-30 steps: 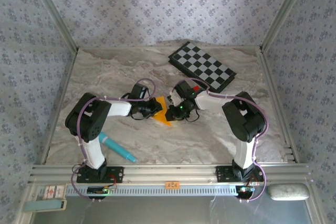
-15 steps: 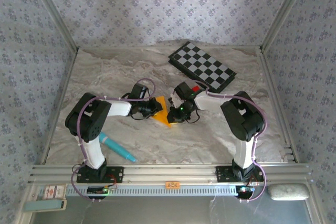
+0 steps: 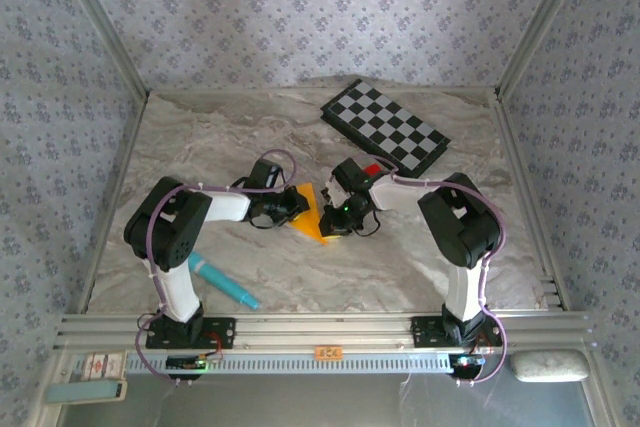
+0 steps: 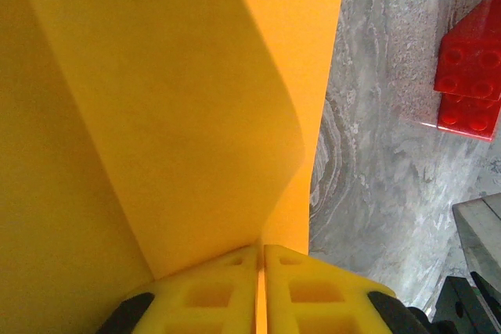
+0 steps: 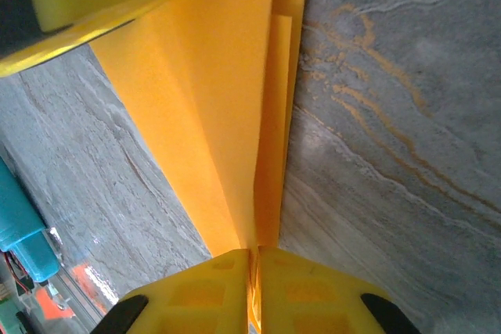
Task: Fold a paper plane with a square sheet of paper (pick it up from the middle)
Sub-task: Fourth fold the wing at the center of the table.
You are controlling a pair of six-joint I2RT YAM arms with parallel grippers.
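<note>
The square sheet of paper [image 3: 313, 217], orange-yellow and folded into a pointed creased shape, is held between both grippers just above the marble table at its middle. My left gripper [image 3: 297, 205] is shut on its left side; in the left wrist view the yellow pads [image 4: 211, 295] pinch a layer of the paper [image 4: 172, 115], which rises in front of them. My right gripper [image 3: 331, 215] is shut on the right side. Its pads [image 5: 305, 291] clamp the folded layers of the paper [image 5: 211, 115] along a crease.
A black-and-white checkerboard [image 3: 385, 127] lies at the back right. A small red block [image 3: 372, 168] sits just behind the right gripper and shows as stacked red bricks [image 4: 470, 68] in the left wrist view. A teal tool [image 3: 225, 282] lies near the left arm's base.
The right gripper's jaws have closed on the folded paper. Both arms and the paper have barely shifted.
</note>
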